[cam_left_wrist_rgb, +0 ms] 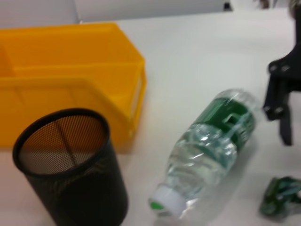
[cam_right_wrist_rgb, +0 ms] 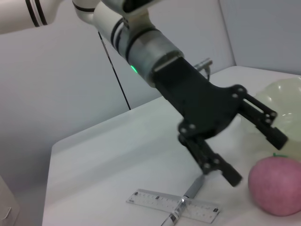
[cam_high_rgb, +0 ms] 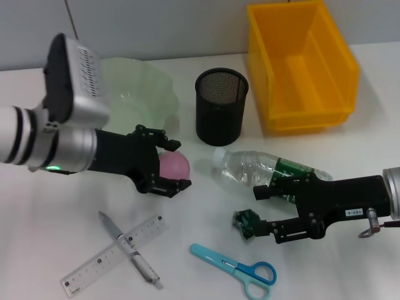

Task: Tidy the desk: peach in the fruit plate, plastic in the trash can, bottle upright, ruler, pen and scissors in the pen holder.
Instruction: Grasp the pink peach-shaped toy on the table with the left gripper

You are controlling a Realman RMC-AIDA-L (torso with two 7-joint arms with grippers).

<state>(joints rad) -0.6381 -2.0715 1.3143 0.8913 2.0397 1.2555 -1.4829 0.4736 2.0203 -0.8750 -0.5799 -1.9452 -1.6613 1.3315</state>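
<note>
White worktop lies before us. Our left claw, spread, straddles the peach; next we close and lift toward the fruit plate behind it. Our right claw, spread, hovers just beside the crumpled plastic, bottle lying behind.

My head camera looks forward and down over the whole table, out to its far edge and the wall. My left wrist camera sits low and close, facing across the bottle toward the bin and holder, which the head view shares. My right wrist camera looks low across the table at my left gripper, the peach and ruler.
</note>
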